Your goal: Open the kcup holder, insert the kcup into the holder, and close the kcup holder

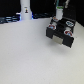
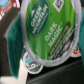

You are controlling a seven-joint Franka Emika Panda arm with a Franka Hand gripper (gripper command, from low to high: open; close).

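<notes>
Far left on the white worktop (image 1: 30, 55) stands a white bottle-like object (image 1: 25, 10), well away from the action. Moving right, the black kcup holder (image 1: 60, 31) sits with its tray slid out toward the near side, reddish-lidded pods (image 1: 54, 23) on top. Above it hangs the gripper (image 1: 60, 8), jaws clamped on the kcup (image 2: 46, 31), whose green Dark Magic lid fills the wrist view.

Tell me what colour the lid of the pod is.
Green with white lettering, on the pod. The wrist view shows it best.
</notes>
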